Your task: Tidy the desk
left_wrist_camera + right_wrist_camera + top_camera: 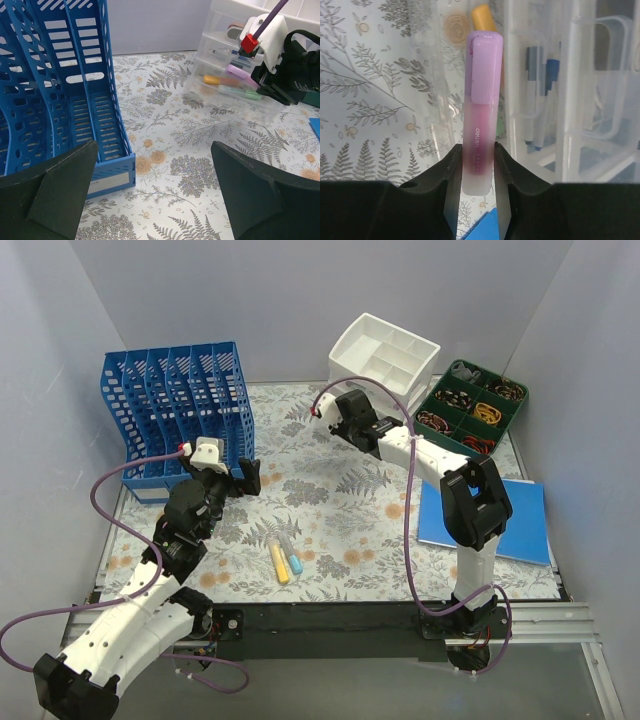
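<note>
Two right fingers [442, 175] pinch a purple highlighter [481, 115] at the clear drawers' [570, 100] edge; left fingers [55, 190] gape empty over open desk [190, 145].

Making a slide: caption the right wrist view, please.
Jaws clamp a purple highlighter at clear plastic drawers on the fern-print desk.
</note>
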Robot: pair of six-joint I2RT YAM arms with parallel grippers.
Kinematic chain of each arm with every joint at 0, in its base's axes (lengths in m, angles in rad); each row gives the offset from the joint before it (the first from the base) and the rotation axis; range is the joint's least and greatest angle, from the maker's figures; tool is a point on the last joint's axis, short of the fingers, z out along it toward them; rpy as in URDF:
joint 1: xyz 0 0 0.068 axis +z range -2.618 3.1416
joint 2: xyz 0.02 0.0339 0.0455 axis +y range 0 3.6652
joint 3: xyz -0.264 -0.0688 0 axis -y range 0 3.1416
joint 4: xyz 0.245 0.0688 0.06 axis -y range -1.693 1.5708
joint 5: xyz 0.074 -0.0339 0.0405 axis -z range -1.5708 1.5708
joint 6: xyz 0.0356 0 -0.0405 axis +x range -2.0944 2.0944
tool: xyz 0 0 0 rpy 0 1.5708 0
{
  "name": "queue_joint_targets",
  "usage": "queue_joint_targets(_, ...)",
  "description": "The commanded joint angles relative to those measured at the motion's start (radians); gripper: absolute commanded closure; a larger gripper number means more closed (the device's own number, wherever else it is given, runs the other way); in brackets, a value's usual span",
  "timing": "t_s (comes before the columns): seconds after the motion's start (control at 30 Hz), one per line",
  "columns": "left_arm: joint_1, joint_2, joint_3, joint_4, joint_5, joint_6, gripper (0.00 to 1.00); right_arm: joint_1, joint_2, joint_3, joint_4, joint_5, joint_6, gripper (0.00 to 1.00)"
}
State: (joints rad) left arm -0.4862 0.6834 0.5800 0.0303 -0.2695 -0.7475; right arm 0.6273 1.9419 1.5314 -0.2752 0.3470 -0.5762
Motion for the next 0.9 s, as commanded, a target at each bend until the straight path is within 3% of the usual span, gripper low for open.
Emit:
queue_joint_targets(0.0,0.005,0.001,-0.005,0.01,0.006,0.013,0.02,-0.009,0.006,0.027,0.08,0.104,0.019,0.99)
queue_joint_targets(0.17,0.005,0.002,-0.006,0.008,0.006,0.013,0.02,-0.017,0.031,0.049,0.087,0.133,0.013,0.98)
queue_joint_targets(0.27,0.005,0.005,-0.006,0.01,0.006,0.013,0.02,-0.028,0.051,0.064,0.085,0.139,0.007,0.93)
queue_joint_targets(0.5,0.005,0.005,-0.008,0.01,0.007,0.013,0.02,-0.041,0.069,0.064,0.079,0.103,-0.01,0.62)
queue_joint_targets(0.77,0.005,0.015,-0.006,0.008,0.021,0.013,0.02,-0.037,0.023,0.036,0.034,0.006,-0.014,0.48)
queue_joint_targets(0.87,0.005,0.024,-0.003,0.0,0.029,-0.024,0.02,-0.035,0.005,0.027,0.015,-0.025,-0.016,0.47)
